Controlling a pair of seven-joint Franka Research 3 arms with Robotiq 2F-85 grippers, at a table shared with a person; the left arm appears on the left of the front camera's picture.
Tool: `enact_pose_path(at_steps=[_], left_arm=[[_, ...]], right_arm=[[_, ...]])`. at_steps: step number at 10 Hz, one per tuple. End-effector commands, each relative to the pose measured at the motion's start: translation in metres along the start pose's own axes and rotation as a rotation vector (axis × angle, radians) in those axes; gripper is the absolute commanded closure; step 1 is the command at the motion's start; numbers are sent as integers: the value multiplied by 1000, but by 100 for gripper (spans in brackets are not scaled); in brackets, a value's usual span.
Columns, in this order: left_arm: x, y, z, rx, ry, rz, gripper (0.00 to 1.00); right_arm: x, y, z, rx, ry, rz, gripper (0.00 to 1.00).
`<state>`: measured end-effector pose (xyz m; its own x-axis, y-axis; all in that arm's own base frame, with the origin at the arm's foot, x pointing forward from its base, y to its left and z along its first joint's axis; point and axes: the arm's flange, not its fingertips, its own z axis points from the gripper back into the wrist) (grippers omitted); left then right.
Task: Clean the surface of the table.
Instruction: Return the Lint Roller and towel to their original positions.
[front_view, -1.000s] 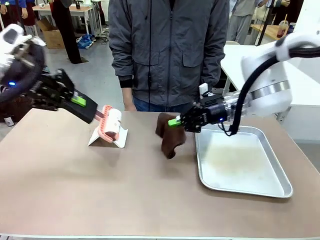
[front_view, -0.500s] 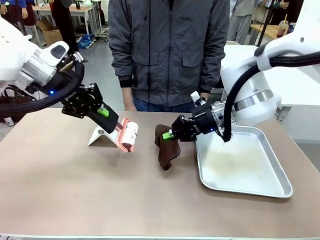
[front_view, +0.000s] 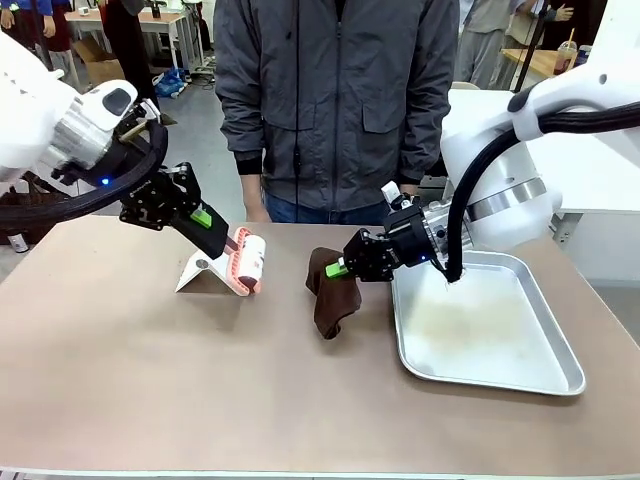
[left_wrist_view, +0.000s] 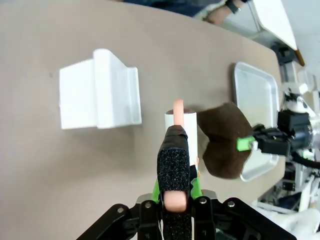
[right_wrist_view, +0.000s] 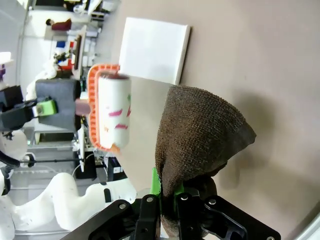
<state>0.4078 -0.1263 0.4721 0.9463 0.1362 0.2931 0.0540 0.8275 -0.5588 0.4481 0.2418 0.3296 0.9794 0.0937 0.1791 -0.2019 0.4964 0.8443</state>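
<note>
The taupe-brown table (front_view: 200, 380) stretches across the front view. My left gripper (front_view: 216, 232) (left_wrist_view: 175, 150) is shut on the handle of a lint roller (front_view: 250, 260) (left_wrist_view: 181, 120) (right_wrist_view: 112, 112), which has a salmon-orange frame and a white roll. The roller hangs low over the table, just right of a white folded stand (front_view: 205, 272) (left_wrist_view: 97, 90) (right_wrist_view: 152, 50). A dark brown cloth (front_view: 335, 295) (left_wrist_view: 225, 142) (right_wrist_view: 197, 130) droops from my right gripper (front_view: 340, 268) (right_wrist_view: 167, 192), which is shut on it. The cloth's lower end reaches the table near its middle.
A silver metal tray (front_view: 570, 385) (left_wrist_view: 257, 95) lies on the right of the table, right beside the cloth. A person in a grey jacket (front_view: 340, 100) stands at the far edge. The near left of the table is bare.
My left arm swung in from the left, carrying the roller right past the stand, then eased back slightly. My right gripper shifted a little left and lowered the cloth.
</note>
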Motion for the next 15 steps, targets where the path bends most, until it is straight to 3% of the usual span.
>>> enact_pose_path(at_steps=[1, 4, 7, 15], left_arm=[[28, -6, -17, 45, -26, 56, 78], [57, 0, -40, 37, 65, 85, 78], [83, 17, -44, -1, 177, -3, 78], [85, 53, -55, -34, 53, 15, 78]], right_arm=[[11, -1, -6, 0, -14, -21, 89], [22, -14, -14, -7, -11, -71, 89], [26, -24, -18, -7, 5, -106, 89], [34, -37, 0, -38, -50, -110, 89]])
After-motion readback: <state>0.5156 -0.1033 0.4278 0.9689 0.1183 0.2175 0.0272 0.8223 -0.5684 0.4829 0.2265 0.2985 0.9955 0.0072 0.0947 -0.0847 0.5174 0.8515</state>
